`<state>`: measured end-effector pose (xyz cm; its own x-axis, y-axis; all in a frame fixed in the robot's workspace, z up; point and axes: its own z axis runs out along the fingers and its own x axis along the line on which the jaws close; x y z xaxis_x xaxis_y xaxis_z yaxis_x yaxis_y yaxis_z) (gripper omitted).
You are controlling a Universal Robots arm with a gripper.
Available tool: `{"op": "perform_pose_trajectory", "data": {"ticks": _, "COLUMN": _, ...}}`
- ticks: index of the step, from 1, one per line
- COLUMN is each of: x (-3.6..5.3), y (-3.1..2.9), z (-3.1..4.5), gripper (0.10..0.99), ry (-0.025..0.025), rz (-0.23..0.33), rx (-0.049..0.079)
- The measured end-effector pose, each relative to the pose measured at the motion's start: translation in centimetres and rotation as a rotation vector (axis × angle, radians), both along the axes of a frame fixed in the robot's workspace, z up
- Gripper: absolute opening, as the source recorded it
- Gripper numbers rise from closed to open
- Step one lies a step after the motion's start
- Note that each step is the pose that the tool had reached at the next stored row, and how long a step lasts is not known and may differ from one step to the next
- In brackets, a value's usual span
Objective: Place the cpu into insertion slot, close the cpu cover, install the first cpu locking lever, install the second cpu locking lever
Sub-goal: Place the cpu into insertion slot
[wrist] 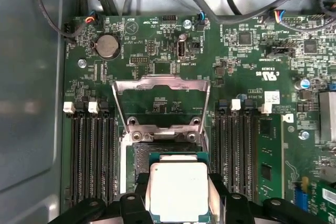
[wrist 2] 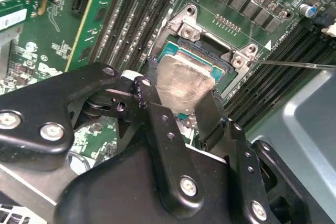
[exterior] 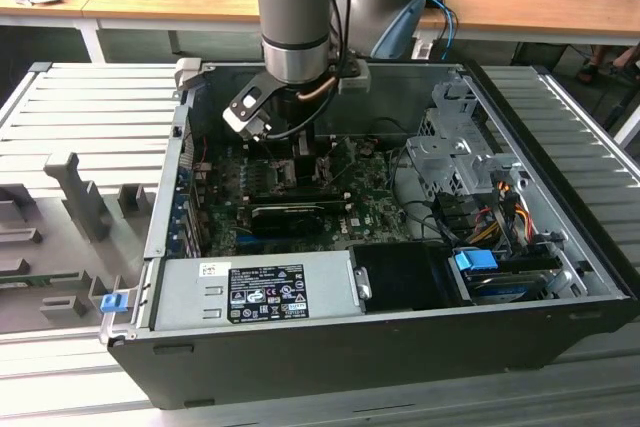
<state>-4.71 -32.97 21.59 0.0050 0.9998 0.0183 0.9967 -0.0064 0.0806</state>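
Tool [wrist 2: 181,97] pinching the cpu [wrist 2: 181,77] by two opposite edges: I hold the chip with its dull metal face up. That way the underside is free to meet the pins and nothing of mine sits between chip and socket. The chip hangs right over the insertion slot [wrist 2: 210,45], most of the black frame hidden beneath it. I cannot tell whether it already touches the frame or floats just above.

In the first wrist view the cpu cover [wrist: 163,83] stands tipped open on its hinge at the far edge of the socket, leaving the way down clear. A thin metal rod [wrist 2: 294,65], which I take for a locking lever, lies swung aside over the memory slots [wrist 2: 273,85].

In the exterior view I reach down into the open computer case [exterior: 350,357], with the grey power supply [exterior: 250,287] at six o'clock from my tool.
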Motion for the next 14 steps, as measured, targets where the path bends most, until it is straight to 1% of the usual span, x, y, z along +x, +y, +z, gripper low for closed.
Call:
{"op": "perform_pose_trajectory", "data": {"ticks": 4, "x": 0.0, "y": 0.27, "z": -0.35, "gripper": 0.525, "ry": -0.0002, "rz": -0.003, "rx": 0.0}}
{"op": "perform_pose_trajectory", "data": {"ticks": 9, "x": 0.05, "y": 0.63, "z": -1.02, "gripper": 0.525, "ry": 0.0, "rz": -0.006, "rx": 0.0}}
{"op": "perform_pose_trajectory", "data": {"ticks": 14, "x": 0.14, "y": 0.64, "z": -1.33, "gripper": 0.525, "ry": 0.0001, "rz": -0.008, "rx": 0.0}}
